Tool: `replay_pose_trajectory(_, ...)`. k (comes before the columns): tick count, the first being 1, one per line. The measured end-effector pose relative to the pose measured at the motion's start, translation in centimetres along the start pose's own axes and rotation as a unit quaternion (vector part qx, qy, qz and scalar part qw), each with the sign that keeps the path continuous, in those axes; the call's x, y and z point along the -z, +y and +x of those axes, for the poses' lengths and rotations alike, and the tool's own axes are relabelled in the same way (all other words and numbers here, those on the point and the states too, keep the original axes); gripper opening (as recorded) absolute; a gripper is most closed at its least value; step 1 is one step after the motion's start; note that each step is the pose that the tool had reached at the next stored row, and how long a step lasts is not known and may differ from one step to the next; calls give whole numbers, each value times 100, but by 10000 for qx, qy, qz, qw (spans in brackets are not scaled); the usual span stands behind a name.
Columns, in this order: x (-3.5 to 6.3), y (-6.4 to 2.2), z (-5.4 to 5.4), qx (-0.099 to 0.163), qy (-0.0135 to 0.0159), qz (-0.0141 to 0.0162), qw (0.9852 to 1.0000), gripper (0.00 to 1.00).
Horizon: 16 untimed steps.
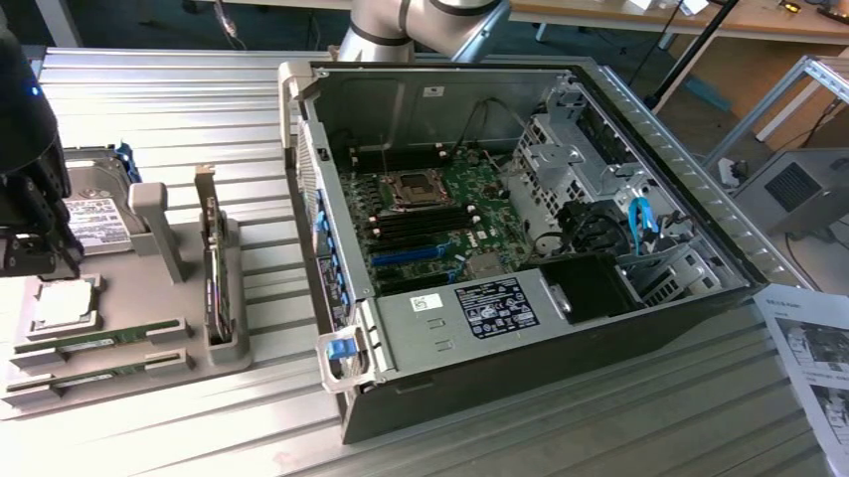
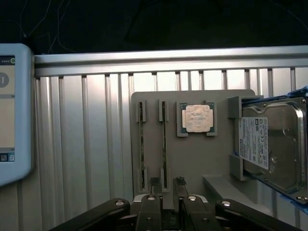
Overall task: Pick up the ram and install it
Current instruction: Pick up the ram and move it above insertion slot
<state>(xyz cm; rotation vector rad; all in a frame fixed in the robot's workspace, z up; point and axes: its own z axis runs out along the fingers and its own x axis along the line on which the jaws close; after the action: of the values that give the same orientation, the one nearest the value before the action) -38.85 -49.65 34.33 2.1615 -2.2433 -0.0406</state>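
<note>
Two ram sticks stand on edge in slots of the grey holder tray: one ram nearer the silver processor chip, the other ram beside it. In the wrist view these are the ram and the second ram. My gripper hangs above the tray's end at the exterior view's left. In the wrist view my gripper is open, its fingertips apart, roughly in line with the stick nearer the chip, and nothing is held.
A hard drive and an upright expansion card also sit in the tray. The open computer case lies in the middle, its motherboard exposed. A screen device stands beside the tray. Paper sheets lie at the exterior view's right.
</note>
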Motion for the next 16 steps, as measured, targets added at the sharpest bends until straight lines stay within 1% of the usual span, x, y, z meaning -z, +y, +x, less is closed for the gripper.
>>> replay_pose_trajectory(16,-226,-10,37,0,0,0,10000,24)
